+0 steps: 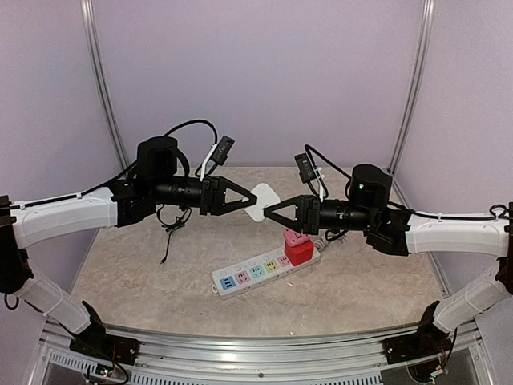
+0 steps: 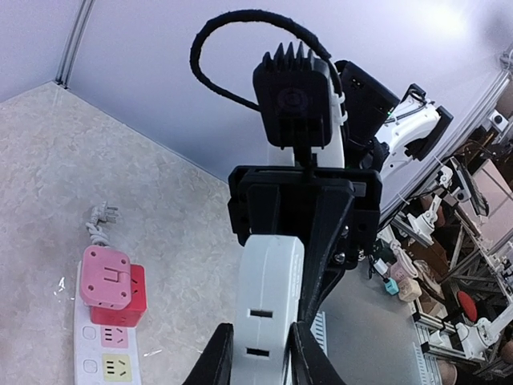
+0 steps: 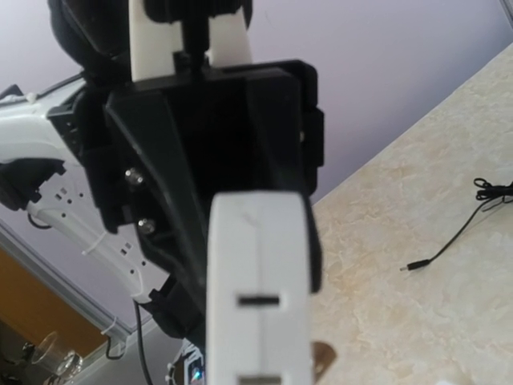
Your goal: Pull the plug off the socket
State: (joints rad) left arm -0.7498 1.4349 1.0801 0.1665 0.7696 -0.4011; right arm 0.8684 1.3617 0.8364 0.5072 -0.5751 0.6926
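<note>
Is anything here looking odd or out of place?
Yes. A flat white piece hangs in mid-air, pinched between the left tool and right tool, while the red and pink plug cubes sit stacked on the socket.

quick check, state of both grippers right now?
Left gripper: closed on the white flat piece.
Right gripper: closed on the same piece, at its opposite end.
</note>
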